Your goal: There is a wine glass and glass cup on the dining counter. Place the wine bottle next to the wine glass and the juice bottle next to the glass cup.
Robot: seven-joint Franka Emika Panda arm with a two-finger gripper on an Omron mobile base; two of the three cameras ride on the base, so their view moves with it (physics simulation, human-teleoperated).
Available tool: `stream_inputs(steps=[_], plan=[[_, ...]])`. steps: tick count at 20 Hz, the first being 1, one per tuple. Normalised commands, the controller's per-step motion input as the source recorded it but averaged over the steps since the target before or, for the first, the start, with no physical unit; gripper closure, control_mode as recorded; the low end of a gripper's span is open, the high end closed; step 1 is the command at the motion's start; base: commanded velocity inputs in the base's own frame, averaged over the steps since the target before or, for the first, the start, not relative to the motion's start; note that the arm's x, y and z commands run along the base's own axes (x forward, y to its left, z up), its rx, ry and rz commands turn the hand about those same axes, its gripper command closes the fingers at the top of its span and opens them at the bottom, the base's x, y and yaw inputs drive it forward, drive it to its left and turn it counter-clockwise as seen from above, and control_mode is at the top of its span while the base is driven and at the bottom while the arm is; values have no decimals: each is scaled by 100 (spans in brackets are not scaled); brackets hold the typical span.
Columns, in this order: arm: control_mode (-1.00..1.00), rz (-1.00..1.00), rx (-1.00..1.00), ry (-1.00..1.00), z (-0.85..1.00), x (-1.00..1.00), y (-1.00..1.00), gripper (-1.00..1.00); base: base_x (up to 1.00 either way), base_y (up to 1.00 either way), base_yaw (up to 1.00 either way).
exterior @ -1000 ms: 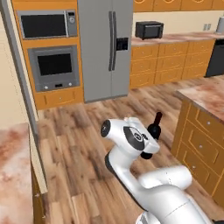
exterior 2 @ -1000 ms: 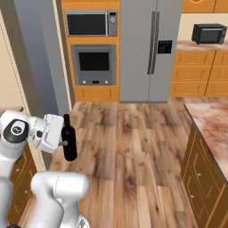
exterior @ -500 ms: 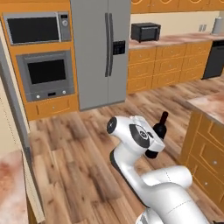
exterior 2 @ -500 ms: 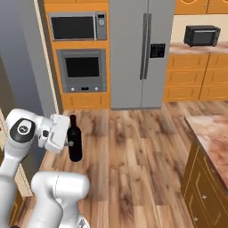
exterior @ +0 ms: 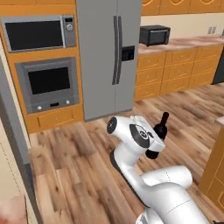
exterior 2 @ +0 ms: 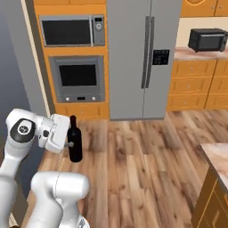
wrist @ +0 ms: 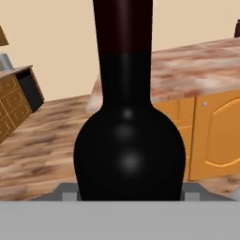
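Observation:
My gripper (exterior 2: 70,144) is shut on the wine bottle (exterior 2: 75,140), a slim black bottle with a dark red neck, held upright above the wooden floor. From the left base view the wine bottle (exterior: 161,127) pokes up behind the white hand. Close up, the wine bottle (wrist: 129,140) covers the middle of the hand view, its neck running off the top. Behind it stands a counter (wrist: 206,77) with a reddish-brown marbled top and orange base; I cannot tell if it is the dining counter. The wine glass, glass cup and juice bottle are out of view.
A steel fridge (exterior: 107,52) and a built-in oven (exterior: 48,83) under a microwave (exterior: 37,33) stand ahead. Orange cabinets (exterior: 175,68) run along the back right with a black appliance (exterior: 154,35) on top. A marbled counter corner (exterior 2: 218,156) sits at the right.
The whole scene has slid across both base views, so the base has turned; fridge and oven now sit closer, the oven further left. The bottle stays held in the gripper.

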Motion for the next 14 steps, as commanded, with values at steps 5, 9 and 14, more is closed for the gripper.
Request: stream_inputs(steps=[5,9,14], plan=[[100,0,0,0,0,0,0,100,78,0,-20],[100,0,0,0,0,0,0,100,43,1,-57],[100,0,0,0,0,0,0,100,37,2,-63]])
